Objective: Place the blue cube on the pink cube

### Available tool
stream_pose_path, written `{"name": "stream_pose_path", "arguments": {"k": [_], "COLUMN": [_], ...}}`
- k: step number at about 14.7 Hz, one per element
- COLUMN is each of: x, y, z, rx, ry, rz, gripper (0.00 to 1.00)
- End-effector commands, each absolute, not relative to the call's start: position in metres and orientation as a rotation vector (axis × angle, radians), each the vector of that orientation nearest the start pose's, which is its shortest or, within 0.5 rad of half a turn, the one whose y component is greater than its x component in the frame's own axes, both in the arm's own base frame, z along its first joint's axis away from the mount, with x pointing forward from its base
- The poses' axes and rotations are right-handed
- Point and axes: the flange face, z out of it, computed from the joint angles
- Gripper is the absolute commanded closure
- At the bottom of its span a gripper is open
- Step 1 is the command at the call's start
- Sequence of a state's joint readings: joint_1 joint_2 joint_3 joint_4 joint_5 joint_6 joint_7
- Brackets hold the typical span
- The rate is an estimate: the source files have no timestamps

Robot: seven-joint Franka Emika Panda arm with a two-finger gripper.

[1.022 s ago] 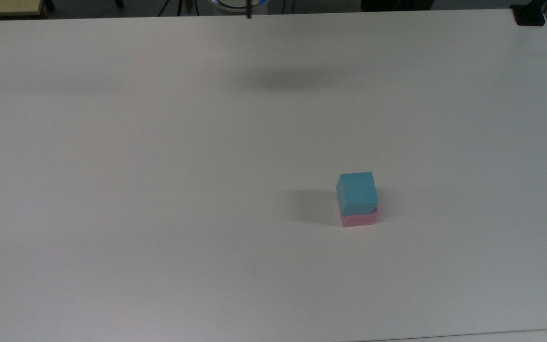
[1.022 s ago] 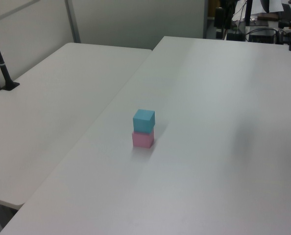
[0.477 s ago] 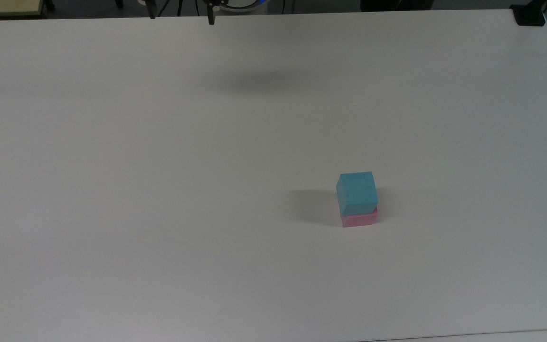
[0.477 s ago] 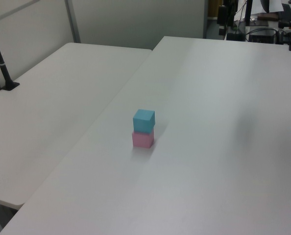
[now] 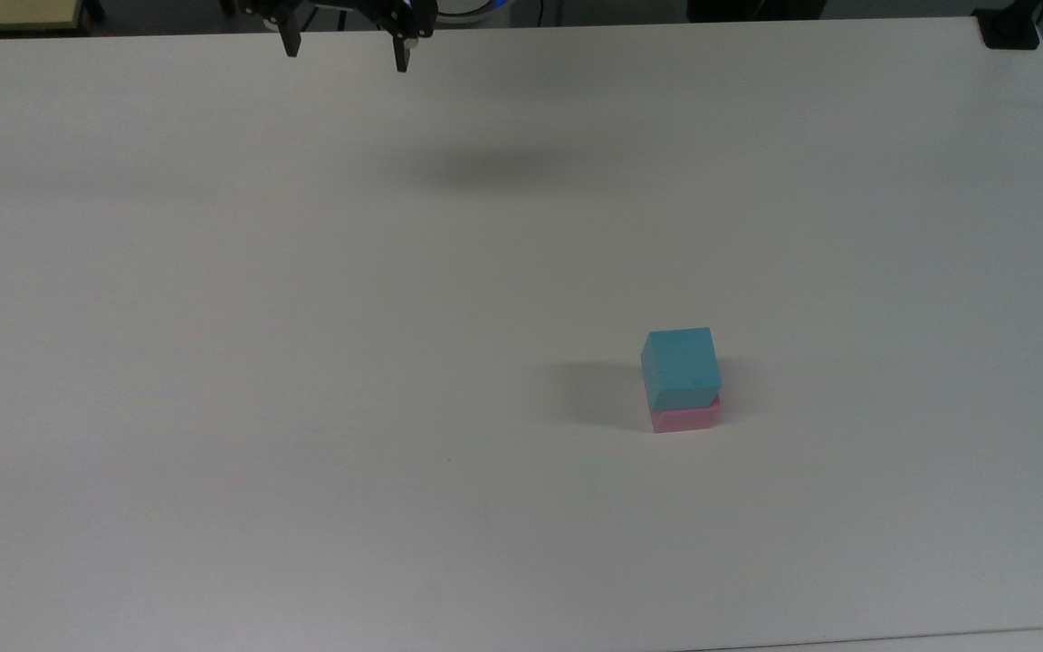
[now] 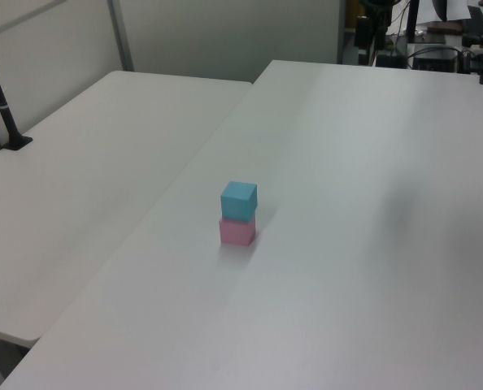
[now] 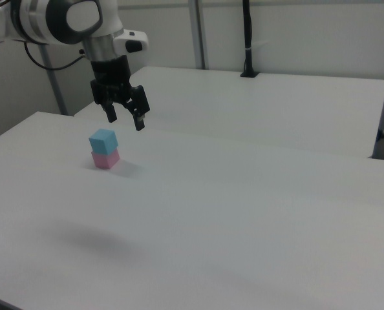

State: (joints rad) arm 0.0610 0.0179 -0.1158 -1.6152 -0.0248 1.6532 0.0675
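Claw first: the black two-finger gripper (image 7: 125,121) hangs in the air with its fingers spread apart and nothing between them. In the top view it shows at the far edge of the white matte tabletop (image 5: 304,362), well apart from the cubes.

From where I stand, the small light-blue matte cube (image 5: 681,369) sits on top of the small pastel-pink matte cube (image 5: 686,417), the pair forming a short stack. In the top view the stack is right of centre on the table; in the left view it is near the middle, close to the seam with a second white table (image 6: 87,179). The blue cube rests flat and roughly square on the pink one (its edges look closely lined up, perhaps a touch turned). Nothing else touches the stack.

So the task looks finished: blue on pink, released, arm clear. Nothing appears left except for the arm to settle.

Compared with a second ago, the stack has not shifted at all. The gripper has come further into the top view, where before only a sliver showed at the table's far edge, and its soft shadow on the table has drifted towards the top view's left.
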Motion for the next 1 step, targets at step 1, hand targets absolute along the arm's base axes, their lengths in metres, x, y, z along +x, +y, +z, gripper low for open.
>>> {"name": "stream_pose_path", "arguments": {"k": [1], "x": [0.5656], "y": [-0.0303], "z": [0.5981], "rx": [-3.172], "ry": [0.214], "rz": [-0.06], "gripper": [0.0]}}
